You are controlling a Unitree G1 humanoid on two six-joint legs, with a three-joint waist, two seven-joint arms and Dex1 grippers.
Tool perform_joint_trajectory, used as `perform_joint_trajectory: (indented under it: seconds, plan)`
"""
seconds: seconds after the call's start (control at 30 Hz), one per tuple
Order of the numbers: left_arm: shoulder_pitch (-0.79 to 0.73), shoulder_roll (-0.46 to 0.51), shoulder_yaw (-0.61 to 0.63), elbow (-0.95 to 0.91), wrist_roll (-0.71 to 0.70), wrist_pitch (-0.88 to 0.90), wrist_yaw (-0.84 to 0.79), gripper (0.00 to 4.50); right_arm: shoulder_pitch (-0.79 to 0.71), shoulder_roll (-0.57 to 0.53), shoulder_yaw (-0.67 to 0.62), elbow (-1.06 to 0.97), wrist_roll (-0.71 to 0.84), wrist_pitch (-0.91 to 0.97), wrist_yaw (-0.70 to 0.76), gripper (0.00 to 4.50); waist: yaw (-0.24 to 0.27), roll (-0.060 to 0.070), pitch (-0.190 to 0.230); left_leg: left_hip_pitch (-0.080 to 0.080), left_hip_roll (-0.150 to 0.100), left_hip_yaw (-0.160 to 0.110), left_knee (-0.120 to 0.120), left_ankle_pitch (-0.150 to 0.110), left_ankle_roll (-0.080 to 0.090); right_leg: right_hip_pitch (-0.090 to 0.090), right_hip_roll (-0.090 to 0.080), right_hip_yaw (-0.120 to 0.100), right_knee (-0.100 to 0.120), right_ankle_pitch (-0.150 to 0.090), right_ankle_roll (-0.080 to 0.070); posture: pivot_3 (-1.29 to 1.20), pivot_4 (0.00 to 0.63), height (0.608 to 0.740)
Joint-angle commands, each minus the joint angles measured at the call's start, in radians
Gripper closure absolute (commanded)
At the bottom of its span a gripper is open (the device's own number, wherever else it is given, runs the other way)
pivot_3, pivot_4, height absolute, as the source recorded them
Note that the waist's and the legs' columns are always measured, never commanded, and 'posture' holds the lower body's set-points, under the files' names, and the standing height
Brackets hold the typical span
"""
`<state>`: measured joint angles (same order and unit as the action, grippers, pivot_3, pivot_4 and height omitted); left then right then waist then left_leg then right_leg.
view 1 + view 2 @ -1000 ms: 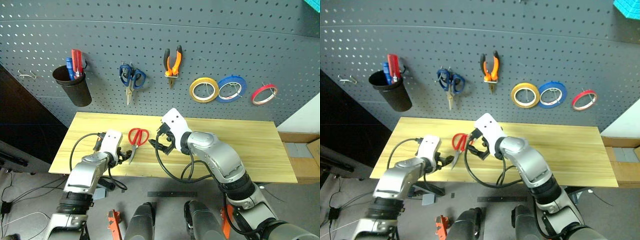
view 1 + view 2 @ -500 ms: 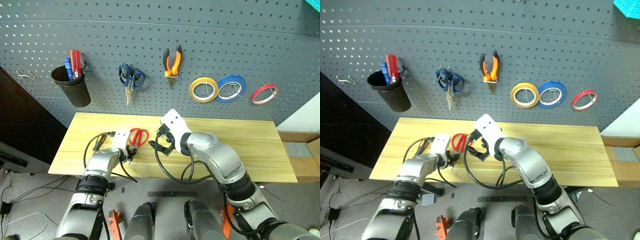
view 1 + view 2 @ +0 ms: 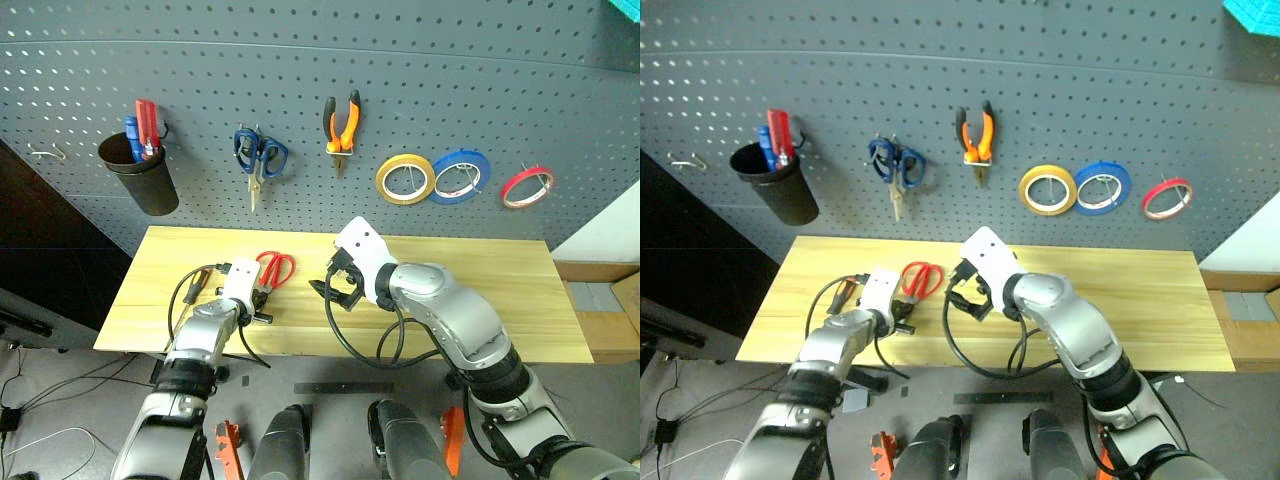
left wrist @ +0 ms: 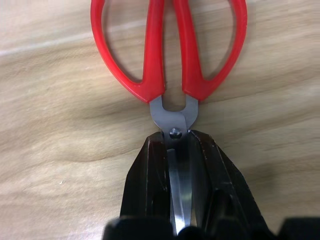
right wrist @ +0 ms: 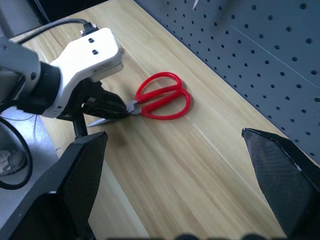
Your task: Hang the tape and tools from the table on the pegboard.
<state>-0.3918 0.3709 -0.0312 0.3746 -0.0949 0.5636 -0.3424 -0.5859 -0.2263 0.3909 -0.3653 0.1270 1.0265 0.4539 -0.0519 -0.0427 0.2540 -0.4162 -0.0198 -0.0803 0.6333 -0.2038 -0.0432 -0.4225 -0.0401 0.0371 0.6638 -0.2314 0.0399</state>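
Note:
Red-handled scissors [image 3: 276, 267] lie flat on the light wooden table [image 3: 480, 300], handles toward the pegboard [image 3: 450, 80]. My left gripper [image 4: 179, 145] is shut on their silver blades just behind the pivot, with the red handles [image 4: 152, 55] sticking out past the fingertips. My right gripper [image 3: 335, 290] hovers open over the table just right of the scissors [image 5: 160, 100], holding nothing. The red tape [image 3: 527, 187] and the orange-handled pliers [image 3: 343, 122] hang on the pegboard. A slim orange-and-black handle, the screwdriver [image 3: 844, 291], peeks out beside my left wrist.
On the pegboard hang blue-handled scissors [image 3: 260, 155], a yellow tape roll [image 3: 406, 179], a blue tape roll [image 3: 461, 176] and a black cup [image 3: 140, 172] with red and blue tools. A bare hook [image 3: 45, 152] sits far left. Cardboard boxes [image 3: 600, 300] stand beyond the table's right end.
My left gripper has closed on the scissors' blades. My right gripper has shifted a little to the right, away from the scissors.

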Motion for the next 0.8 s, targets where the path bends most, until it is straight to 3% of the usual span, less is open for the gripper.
perform_joint_trajectory:
  seconds: [0.03,0.3,0.4,0.8]
  plan:
    - [0.093,0.032,0.031,-0.189,-0.007,-0.092,-0.030,4.26,0.024,-0.063,-0.030,-0.134,0.029,-0.027,0.042,0.00,-0.002,0.000,0.000,-0.001,0.000,0.000,0.000,0.000,0.000,0.000,0.000,0.000,-0.001,0.000,0.000,-0.07,0.229,0.740]
    - [0.340,0.033,0.130,-0.520,-0.008,-0.381,-0.014,4.26,0.071,-0.186,-0.066,-0.268,0.040,-0.255,0.129,0.00,-0.005,0.000,0.000,0.000,0.001,0.000,-0.003,0.000,0.000,0.000,-0.004,0.000,-0.003,0.000,0.000,-0.07,0.236,0.740]
    - [0.392,0.040,0.172,-0.591,0.074,-0.473,0.075,4.26,0.076,-0.195,-0.105,-0.279,0.109,-0.275,0.190,0.00,-0.005,0.000,0.000,0.000,0.001,0.001,-0.002,0.000,0.000,0.001,-0.003,0.000,-0.004,0.000,0.000,-0.06,0.232,0.740]
    - [0.338,0.045,0.201,-0.649,0.143,-0.633,0.137,4.26,0.027,-0.192,-0.115,-0.186,0.127,-0.394,0.225,0.00,0.004,0.000,0.000,0.000,0.001,0.003,-0.002,0.000,0.000,0.001,0.001,-0.001,-0.005,0.000,0.000,-0.03,0.208,0.740]
